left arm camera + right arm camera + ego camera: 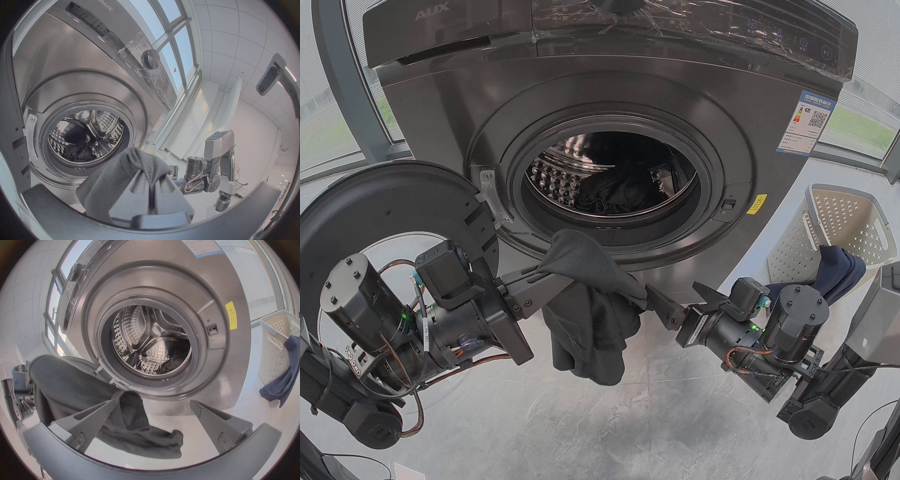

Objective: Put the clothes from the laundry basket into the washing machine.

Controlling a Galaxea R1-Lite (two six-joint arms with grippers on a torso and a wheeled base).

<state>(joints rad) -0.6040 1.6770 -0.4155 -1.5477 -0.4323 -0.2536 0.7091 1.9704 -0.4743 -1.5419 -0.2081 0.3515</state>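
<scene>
Right wrist view shows right jaws spread beside garment (72, 387).

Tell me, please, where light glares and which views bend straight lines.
Head view: window daylight glints on the drum and the panel's plastic film. Left wrist view: fisheye bows the window frames, corners go black, the dark garment blocks the foreground. Right wrist view: same bowing, bright spots on the drum.
</scene>
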